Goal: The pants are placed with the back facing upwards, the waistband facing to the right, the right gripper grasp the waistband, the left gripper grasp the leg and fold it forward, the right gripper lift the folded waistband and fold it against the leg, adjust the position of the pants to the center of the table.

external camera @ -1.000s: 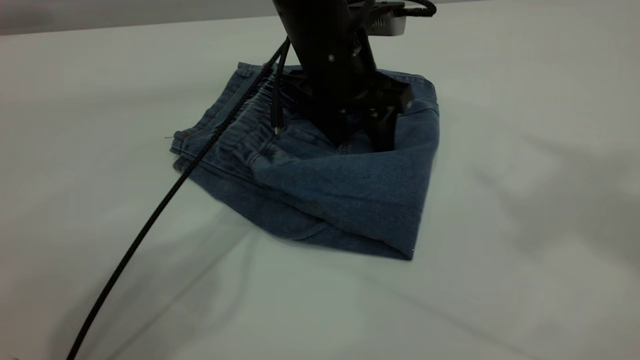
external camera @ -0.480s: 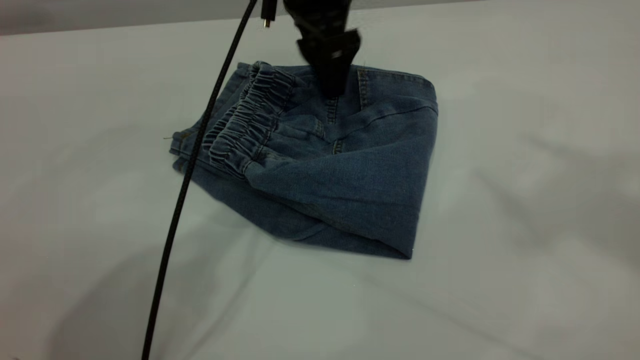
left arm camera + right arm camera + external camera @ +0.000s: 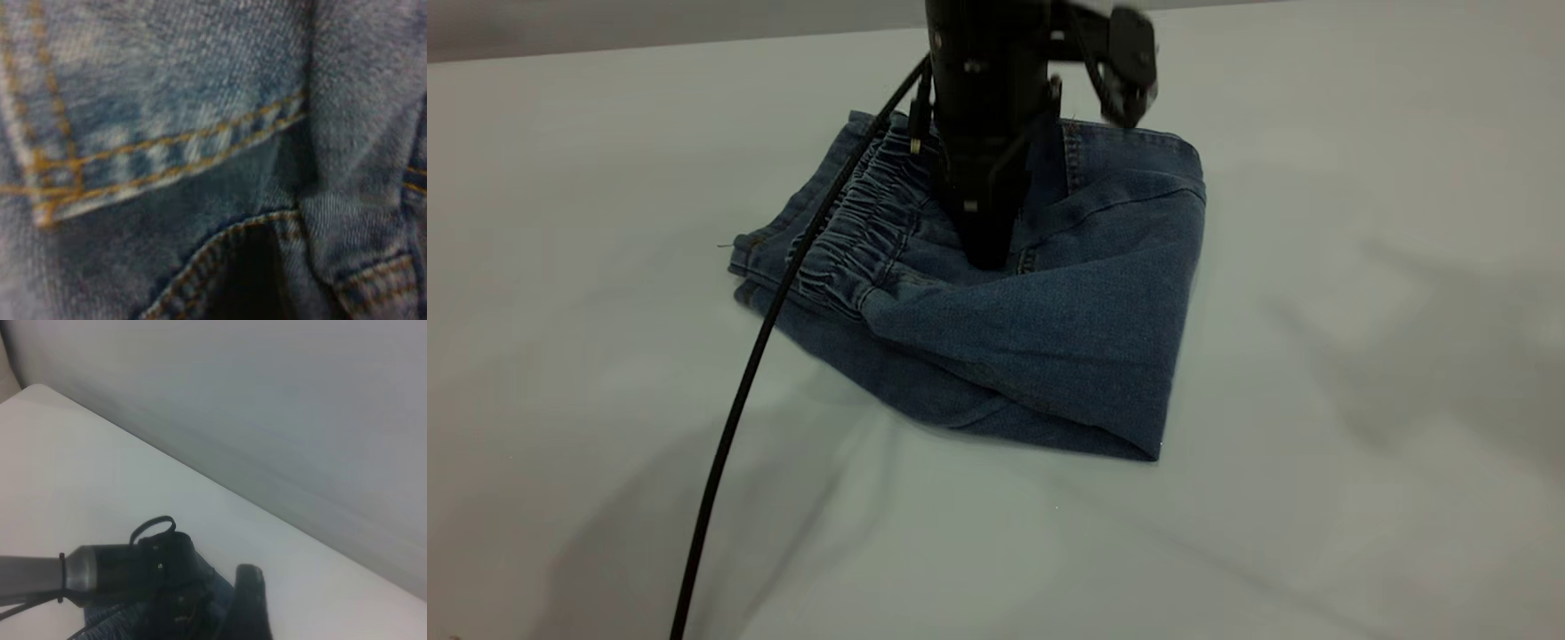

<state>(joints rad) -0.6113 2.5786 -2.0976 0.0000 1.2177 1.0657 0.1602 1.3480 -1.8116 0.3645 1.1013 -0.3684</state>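
Note:
The pants point(image 3: 1067, 338) lie folded into a compact blue denim bundle on the table point(image 3: 1360, 267). The ruffled waistband point(image 3: 863, 222) lies on top at the bundle's left side. The leg is hidden under the folded layers. My left gripper point(image 3: 983, 236) points straight down and its tip presses on the denim beside the waistband. The left wrist view is filled with denim point(image 3: 200, 87) and orange seam stitching, very close. My right gripper point(image 3: 248, 603) shows as a dark part raised beside the bundle, looking toward the left arm point(image 3: 127, 570).
A black cable point(image 3: 729, 427) hangs from the left arm and runs across the pants' left edge down to the table's front. The pale tabletop has soft shadows around the bundle. A grey wall point(image 3: 300, 420) stands behind the table.
The left arm lifted off the pants half a second ago and has come back down onto their middle. The cable swung with it. The bundle has barely shifted.

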